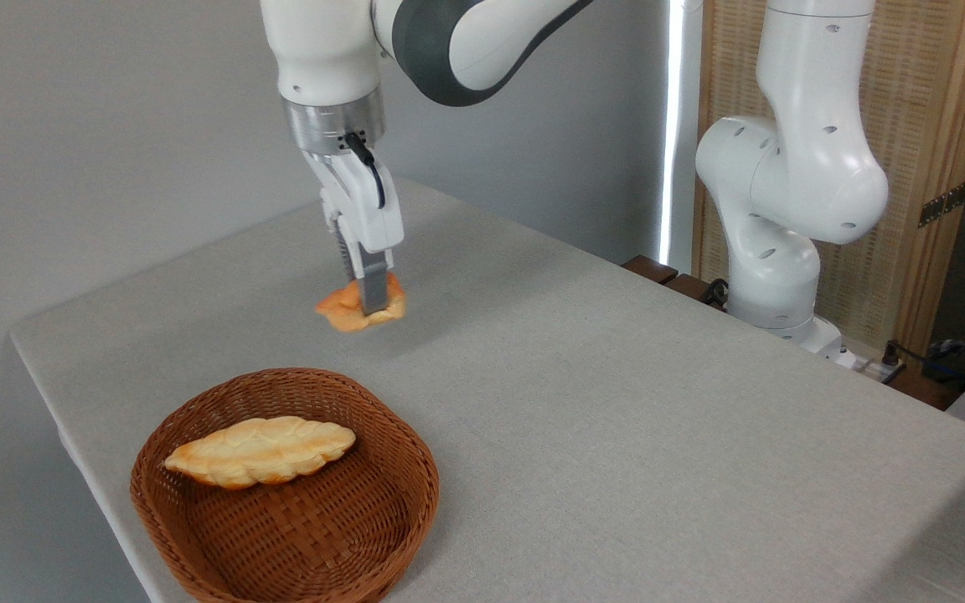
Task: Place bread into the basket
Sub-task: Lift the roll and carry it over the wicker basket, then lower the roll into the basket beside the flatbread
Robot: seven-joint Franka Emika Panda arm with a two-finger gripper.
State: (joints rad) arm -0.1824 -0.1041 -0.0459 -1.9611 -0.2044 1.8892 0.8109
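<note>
The bread (347, 308), a small orange-golden bun, sits pinched between the fingers of my gripper (371, 303), which is shut on it. It looks squeezed and hangs well above the tabletop, behind the basket. The basket (390, 511), round, shallow and of brown wicker, stands at the front left of the table, in front of and to the left of the gripper.
A pale elongated braided loaf (260, 452) lies inside the basket at its back left. The grey-clothed table (616, 402) has its left edge close to the basket. The arm's white base (784, 209) stands at the table's far right, before a wooden screen.
</note>
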